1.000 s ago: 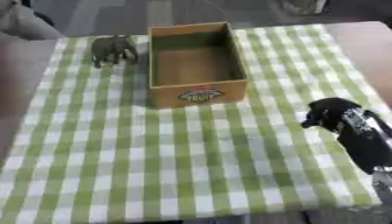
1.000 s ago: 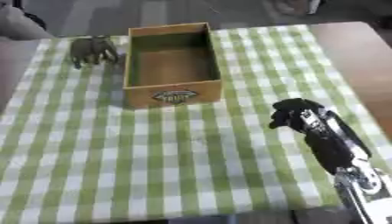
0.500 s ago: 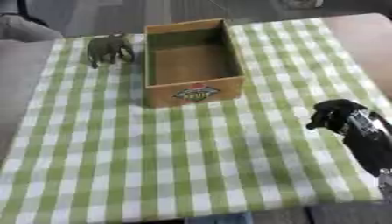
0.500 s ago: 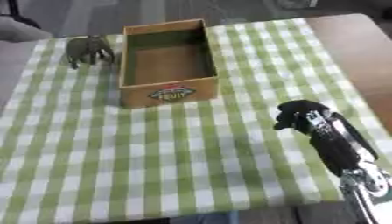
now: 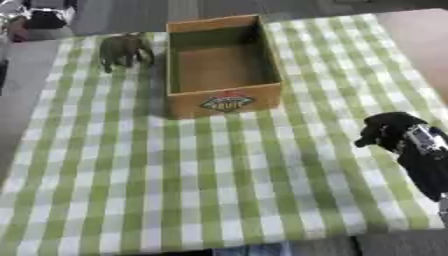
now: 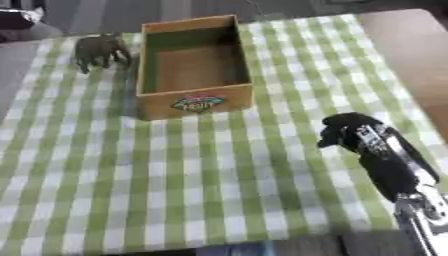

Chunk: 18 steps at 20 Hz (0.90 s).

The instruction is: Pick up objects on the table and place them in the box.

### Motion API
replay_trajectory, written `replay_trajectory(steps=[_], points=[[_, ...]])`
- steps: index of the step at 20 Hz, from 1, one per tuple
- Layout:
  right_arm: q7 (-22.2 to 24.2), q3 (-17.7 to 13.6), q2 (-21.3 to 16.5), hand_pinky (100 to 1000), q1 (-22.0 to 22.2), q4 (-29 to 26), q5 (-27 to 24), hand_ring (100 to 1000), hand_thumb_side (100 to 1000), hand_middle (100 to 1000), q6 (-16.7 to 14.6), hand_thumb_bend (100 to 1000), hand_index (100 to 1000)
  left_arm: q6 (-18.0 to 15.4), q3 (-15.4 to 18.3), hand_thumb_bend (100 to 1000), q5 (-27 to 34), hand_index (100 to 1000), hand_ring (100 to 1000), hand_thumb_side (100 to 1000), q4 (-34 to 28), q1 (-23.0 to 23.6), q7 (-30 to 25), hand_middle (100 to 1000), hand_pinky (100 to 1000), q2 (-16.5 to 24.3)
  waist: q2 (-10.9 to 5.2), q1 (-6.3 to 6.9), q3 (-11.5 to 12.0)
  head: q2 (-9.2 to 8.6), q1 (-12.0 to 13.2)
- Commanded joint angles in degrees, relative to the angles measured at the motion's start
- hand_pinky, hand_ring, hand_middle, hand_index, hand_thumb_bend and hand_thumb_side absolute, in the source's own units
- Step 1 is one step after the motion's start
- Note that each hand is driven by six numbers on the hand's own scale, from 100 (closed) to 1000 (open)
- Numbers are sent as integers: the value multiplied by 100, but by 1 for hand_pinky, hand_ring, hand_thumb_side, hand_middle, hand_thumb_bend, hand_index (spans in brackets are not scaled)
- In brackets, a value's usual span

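A grey toy elephant point(image 5: 122, 49) stands on the green checked cloth at the far left, just left of the box. The open cardboard box point(image 5: 226, 102) sits at the middle back, with a printed label on its near wall, and nothing shows inside it. My right hand point(image 6: 346, 130) hovers over the cloth at the right, well in front of the box and to its right. Its black fingers are curled and hold nothing. The left hand shows at the top left corner of both views.
The green checked cloth point(image 5: 175, 190) covers most of the table. Bare brown tabletop point(image 6: 411, 40) shows at the far right. My left hand is in the air beyond the cloth's far left corner.
The whole picture has tilted and shifted a little, so the camera moved. My right hand stays at about the same spot; the elephant and box have not moved.
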Motion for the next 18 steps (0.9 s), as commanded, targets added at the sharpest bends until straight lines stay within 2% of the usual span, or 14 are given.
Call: replay_trajectory(steps=[1,10,18], points=[[23,-15,-30,666,-74,-79,39,570,813,552,-6,100,708,33,-17,100,-11,903,805,334,-136,-69,-148,843,717,39,-67,-21,-18,-31,49],[35,-9,1,665,-85,-77,56,570,819,551,-3,100,707,266,-56,100,-412,907,798,383,-164,63,-285,829,718,-201,-20,-37,-43,-22,68],[42,-2,26,665,-104,-80,73,570,824,550,-5,100,707,441,-78,100,-518,904,796,301,-219,195,-173,830,715,-290,35,-53,-58,-59,125]])
